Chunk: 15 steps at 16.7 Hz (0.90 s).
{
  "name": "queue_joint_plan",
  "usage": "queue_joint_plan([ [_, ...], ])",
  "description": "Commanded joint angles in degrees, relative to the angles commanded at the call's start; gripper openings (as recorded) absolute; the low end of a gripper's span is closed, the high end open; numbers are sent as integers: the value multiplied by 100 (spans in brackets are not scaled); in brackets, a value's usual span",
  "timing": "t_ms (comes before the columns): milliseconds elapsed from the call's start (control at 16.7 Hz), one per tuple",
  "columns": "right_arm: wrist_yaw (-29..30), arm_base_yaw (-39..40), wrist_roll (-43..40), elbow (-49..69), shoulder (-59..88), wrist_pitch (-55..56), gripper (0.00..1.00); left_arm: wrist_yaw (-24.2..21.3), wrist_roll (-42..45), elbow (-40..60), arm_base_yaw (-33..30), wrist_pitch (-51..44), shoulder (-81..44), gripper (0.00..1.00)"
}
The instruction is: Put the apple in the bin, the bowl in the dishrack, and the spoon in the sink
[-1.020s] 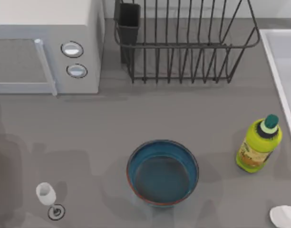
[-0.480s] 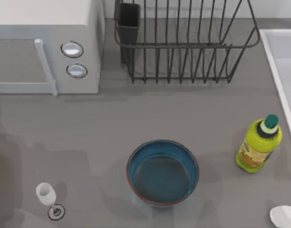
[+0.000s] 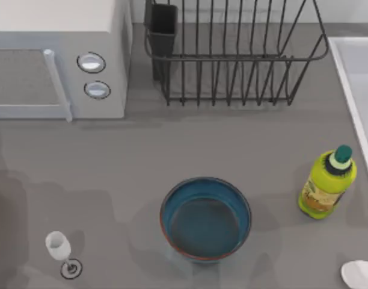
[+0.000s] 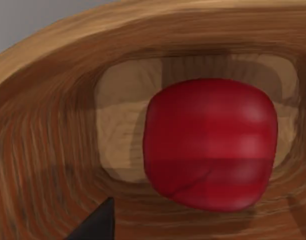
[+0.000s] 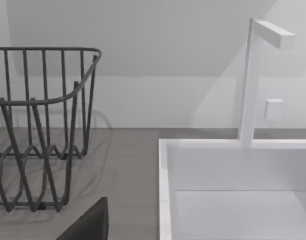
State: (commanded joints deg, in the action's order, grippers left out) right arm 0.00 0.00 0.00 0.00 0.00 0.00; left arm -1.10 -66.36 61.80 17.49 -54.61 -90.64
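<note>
top view: grey table (image 3: 172, 150). bowl (image 3: 205, 218) near the front edge, about mid-width, upright, teal-blue inside with reddish-brown rim, nothing in it. green bottle (image 3: 326, 183) stands toward the right edge, well apart from the bowl. stemmed glass (image 3: 59, 247) at the front left corner. white microwave (image 3: 58, 57) at the back left corner; black wire dishrack (image 3: 232, 54) just beside it along the back edge, dark cutlery cup (image 3: 163, 27) at its left corner, rack holds nothing. sink (image 3: 358, 90) at the right edge. spoon (image 3: 359, 274) pale, at the front right corner.

left wrist view: apple (image 4: 210, 149), glossy red, sits inside a round wooden bin (image 4: 53, 130) with grained walls. left gripper opening: cannot tell.

right wrist view: rack and white basin with straight faucet (image 5: 253, 80). right gripper opening: cannot tell.
</note>
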Motion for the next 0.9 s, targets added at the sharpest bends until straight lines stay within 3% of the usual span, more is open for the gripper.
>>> queue_joint_plan([
  [360, 0, 0, 0, 0, 0, 0, 100, 8, 603, -566, -164, 506, 815, 100],
  [900, 0, 0, 0, 0, 0, 0, 100, 54, 3478, -3234, -900, 2842, 4833, 100],
])
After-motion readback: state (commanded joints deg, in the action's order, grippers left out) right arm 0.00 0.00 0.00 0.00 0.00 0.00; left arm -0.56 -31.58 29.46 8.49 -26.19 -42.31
